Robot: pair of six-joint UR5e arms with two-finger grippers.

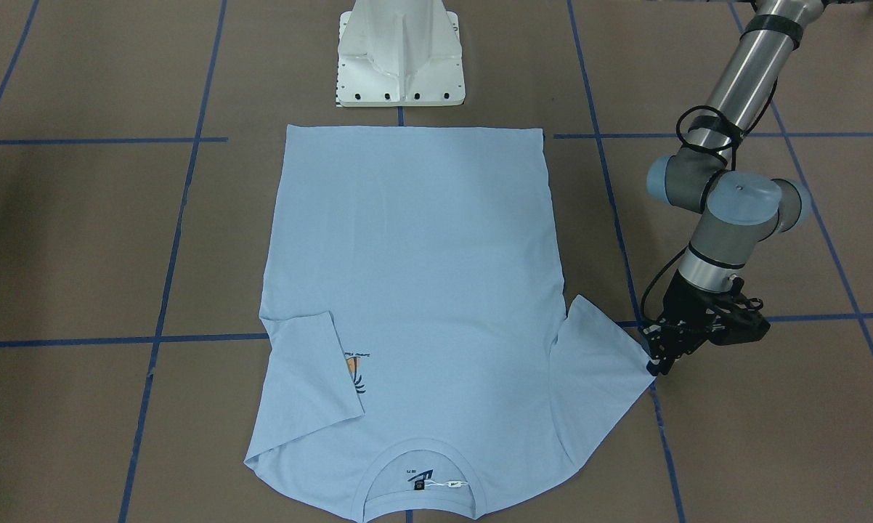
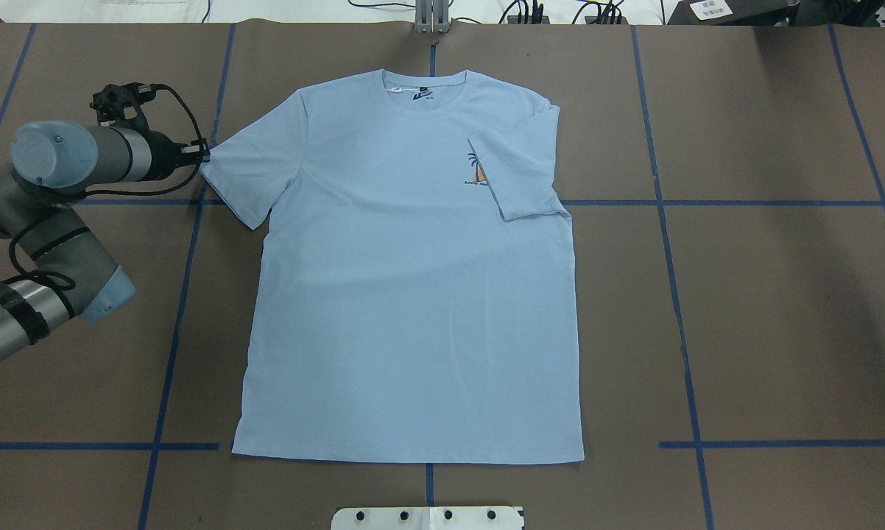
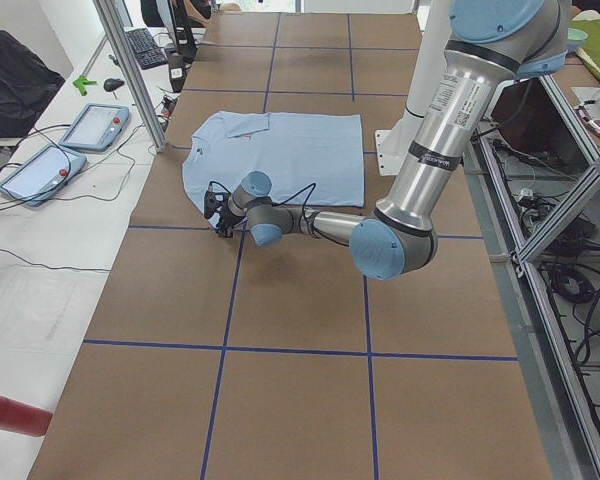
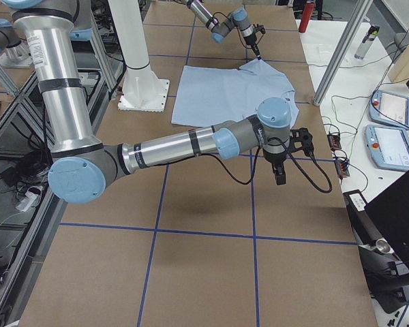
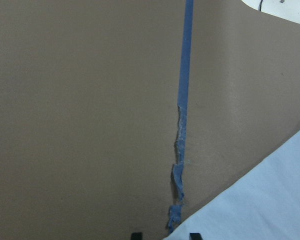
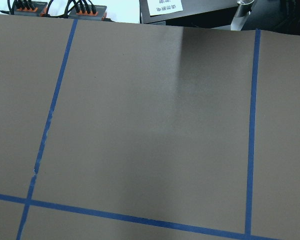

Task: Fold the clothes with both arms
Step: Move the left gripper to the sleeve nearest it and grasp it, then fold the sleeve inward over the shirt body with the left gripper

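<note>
Jaws on the left arm (image 1: 727, 218) stood narrowly apart, their tips at the outer hem of the spread sleeve (image 1: 596, 363). The light blue T-shirt (image 1: 407, 276) lay flat mid-table (image 1: 80, 218), its other sleeve folded over the palm print (image 1: 356, 367). The right arm (image 4: 177, 144) hung beside the shirt, apart from it; whether its jaws were apart or closed could not be told.

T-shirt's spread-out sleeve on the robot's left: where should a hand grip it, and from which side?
Grip the spread sleeve of the T-shirt at its outer hem, coming low from the robot's left. It lies flat on the table, pointing outward, so the hem is the free edge nearest the left hand, open right beside it.
</note>
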